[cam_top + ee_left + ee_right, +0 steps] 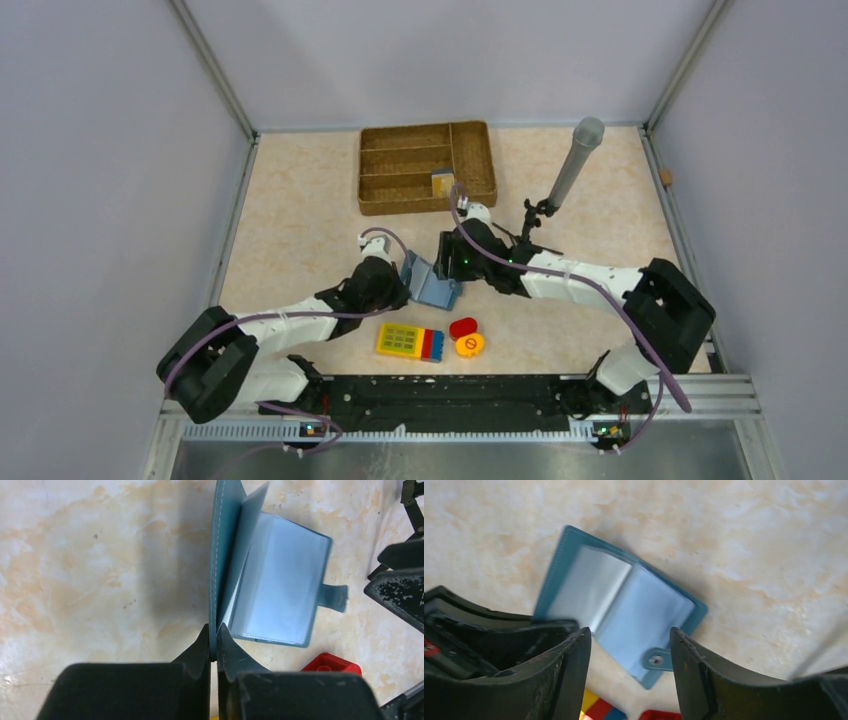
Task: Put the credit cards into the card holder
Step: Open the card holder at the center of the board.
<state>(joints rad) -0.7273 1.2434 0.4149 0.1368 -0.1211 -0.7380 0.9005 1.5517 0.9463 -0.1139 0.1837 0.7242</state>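
The teal card holder (432, 283) lies spread on the table with its pale blue pockets (280, 590) showing. My left gripper (213, 645) is shut on the edge of its left cover and holds that cover upright. My right gripper (630, 640) hovers open just above the holder's right half (644, 615), near the snap tab (658, 660), with nothing between its fingers. A small tan and blue thing that looks like the credit cards (442, 183) stands in the wicker tray. No card shows in the holder's pockets.
The brown wicker divided tray (400, 160) sits at the back. A grey cylinder on a black stand (573, 165) rises right of it. A yellow keypad block (410, 341), a red piece (463, 327) and an orange disc (470, 345) lie just in front of the holder.
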